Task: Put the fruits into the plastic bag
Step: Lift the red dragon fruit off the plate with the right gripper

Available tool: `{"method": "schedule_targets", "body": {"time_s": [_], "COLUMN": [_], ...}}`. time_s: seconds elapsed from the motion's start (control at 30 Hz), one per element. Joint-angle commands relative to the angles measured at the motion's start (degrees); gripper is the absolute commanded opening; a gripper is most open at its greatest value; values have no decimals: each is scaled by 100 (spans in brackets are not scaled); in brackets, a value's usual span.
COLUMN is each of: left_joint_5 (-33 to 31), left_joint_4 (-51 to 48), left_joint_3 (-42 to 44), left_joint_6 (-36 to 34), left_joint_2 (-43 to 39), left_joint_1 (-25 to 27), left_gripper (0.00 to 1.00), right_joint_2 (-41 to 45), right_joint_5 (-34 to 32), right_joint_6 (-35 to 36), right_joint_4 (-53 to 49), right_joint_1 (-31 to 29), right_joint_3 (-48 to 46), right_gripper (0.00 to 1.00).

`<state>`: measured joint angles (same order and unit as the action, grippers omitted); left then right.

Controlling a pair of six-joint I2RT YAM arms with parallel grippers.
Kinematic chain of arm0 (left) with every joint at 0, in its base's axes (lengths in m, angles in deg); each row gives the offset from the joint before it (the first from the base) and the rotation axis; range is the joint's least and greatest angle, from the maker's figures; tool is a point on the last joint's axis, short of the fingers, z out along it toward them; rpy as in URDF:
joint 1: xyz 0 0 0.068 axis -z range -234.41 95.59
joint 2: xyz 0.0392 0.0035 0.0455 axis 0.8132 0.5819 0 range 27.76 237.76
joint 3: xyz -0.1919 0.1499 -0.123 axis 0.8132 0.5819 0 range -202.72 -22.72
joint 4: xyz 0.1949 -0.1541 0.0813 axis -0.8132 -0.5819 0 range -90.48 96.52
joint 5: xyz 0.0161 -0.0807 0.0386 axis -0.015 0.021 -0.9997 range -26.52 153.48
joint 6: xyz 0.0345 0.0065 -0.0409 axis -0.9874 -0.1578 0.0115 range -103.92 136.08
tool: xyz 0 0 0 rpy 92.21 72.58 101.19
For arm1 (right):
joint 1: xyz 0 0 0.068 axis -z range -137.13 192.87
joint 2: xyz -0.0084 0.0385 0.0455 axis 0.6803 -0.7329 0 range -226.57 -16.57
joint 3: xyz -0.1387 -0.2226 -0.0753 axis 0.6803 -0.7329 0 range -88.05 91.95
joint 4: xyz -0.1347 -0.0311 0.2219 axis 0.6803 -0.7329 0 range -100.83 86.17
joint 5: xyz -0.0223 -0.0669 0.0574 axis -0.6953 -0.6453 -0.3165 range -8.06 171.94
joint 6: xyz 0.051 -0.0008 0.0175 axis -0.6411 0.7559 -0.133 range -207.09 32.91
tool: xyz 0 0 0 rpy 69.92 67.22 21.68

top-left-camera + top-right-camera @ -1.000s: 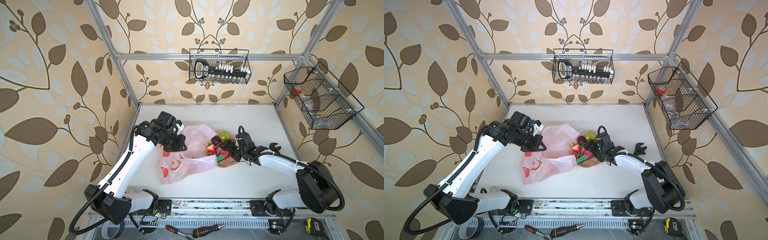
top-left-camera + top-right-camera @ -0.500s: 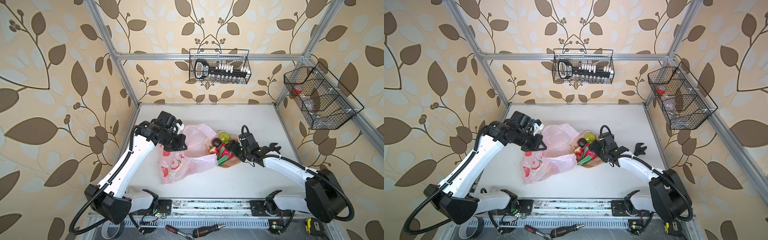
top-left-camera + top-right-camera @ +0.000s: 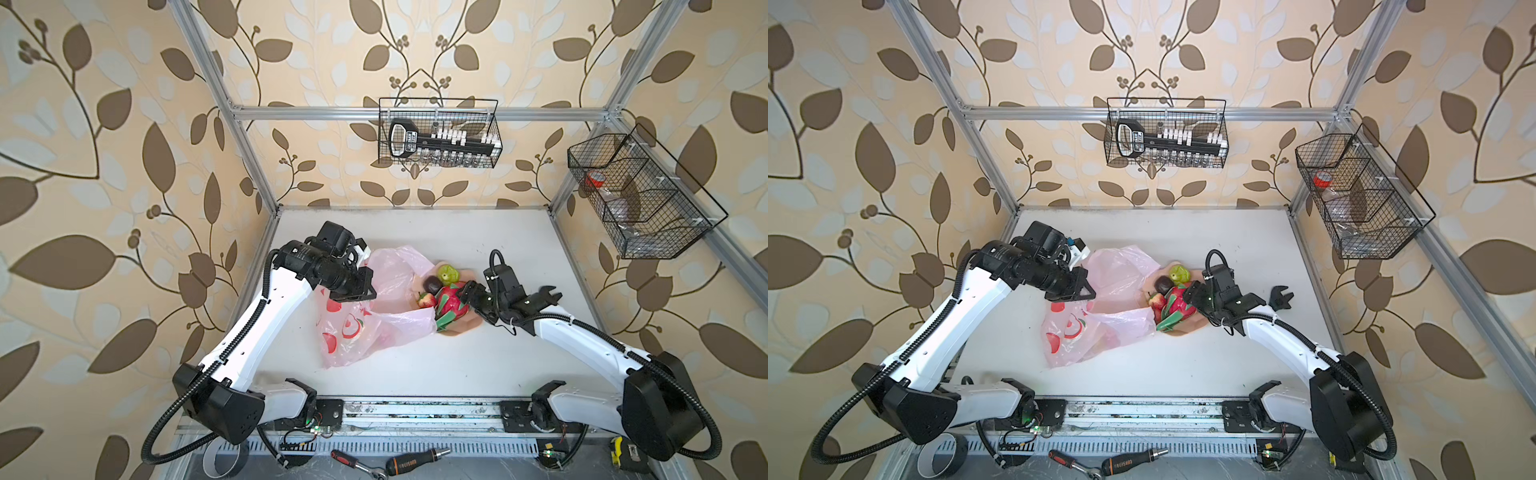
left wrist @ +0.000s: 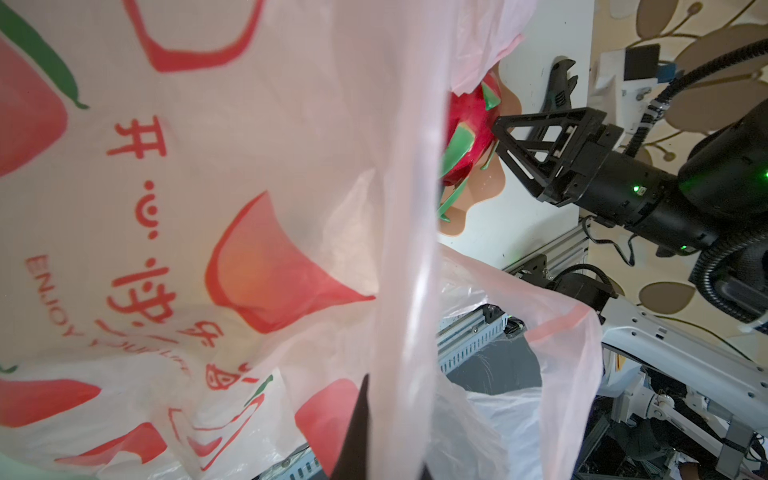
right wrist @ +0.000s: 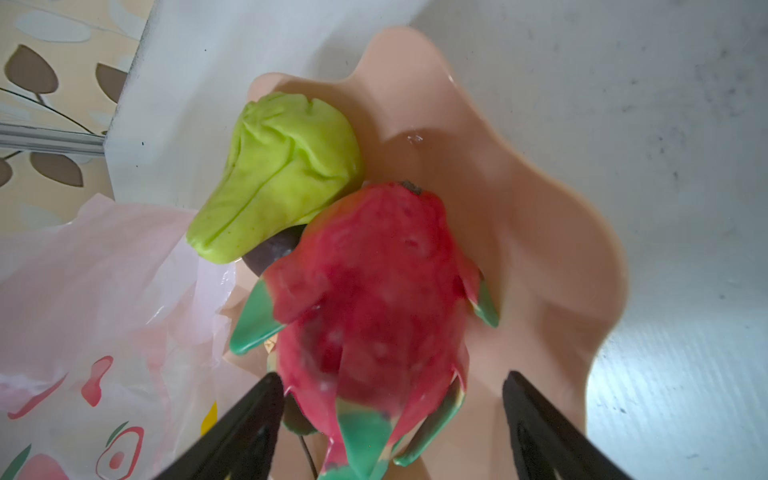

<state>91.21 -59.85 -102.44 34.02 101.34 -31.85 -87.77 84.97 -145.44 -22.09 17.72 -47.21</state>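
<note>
Left tool (image 3: 352, 296) is clamped on the bag (image 3: 386, 328), which lies toward the left edge of the worktop (image 3: 457, 361), touching the bowl (image 5: 540, 249). Right tool (image 5: 390, 376) stands apart, astride the dragon fruit (image 5: 374, 299), which lies in the bowl beside the pear (image 5: 282, 166) and plum (image 3: 432, 285).

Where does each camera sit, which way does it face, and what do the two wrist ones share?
Top views: high above the front, looking down on the table; both arms show.
Left wrist: on the left arm, facing the bag pinched in the left claw, the right claw beyond.
Right wrist: on the right arm, looking down at the dragon fruit and pear in the bowl, between its open fingers.
Shared: bag, dragon fruit, bowl.
</note>
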Motion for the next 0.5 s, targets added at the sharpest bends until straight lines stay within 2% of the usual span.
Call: {"method": "schedule_targets", "body": {"time_s": [0.0, 0.13, 0.47], "left_joint_5": [145, 154, 178], "left_joint_4": [29, 36, 104], "left_joint_3": [2, 8, 79], "left_joint_6": [-149, -148, -147], "left_joint_2": [-19, -19, -78], "left_joint_1": [37, 37, 37], "left_gripper": [2, 2, 2], "right_joint_2": [-172, -467, -1217], "right_joint_5": [86, 136, -50], "right_joint_6": [72, 185, 292], "right_joint_4": [-149, -168, -445], "right_joint_1": [-3, -64, -236], "right_joint_3": [221, 429, 814], "right_gripper": [91, 100, 100]}}
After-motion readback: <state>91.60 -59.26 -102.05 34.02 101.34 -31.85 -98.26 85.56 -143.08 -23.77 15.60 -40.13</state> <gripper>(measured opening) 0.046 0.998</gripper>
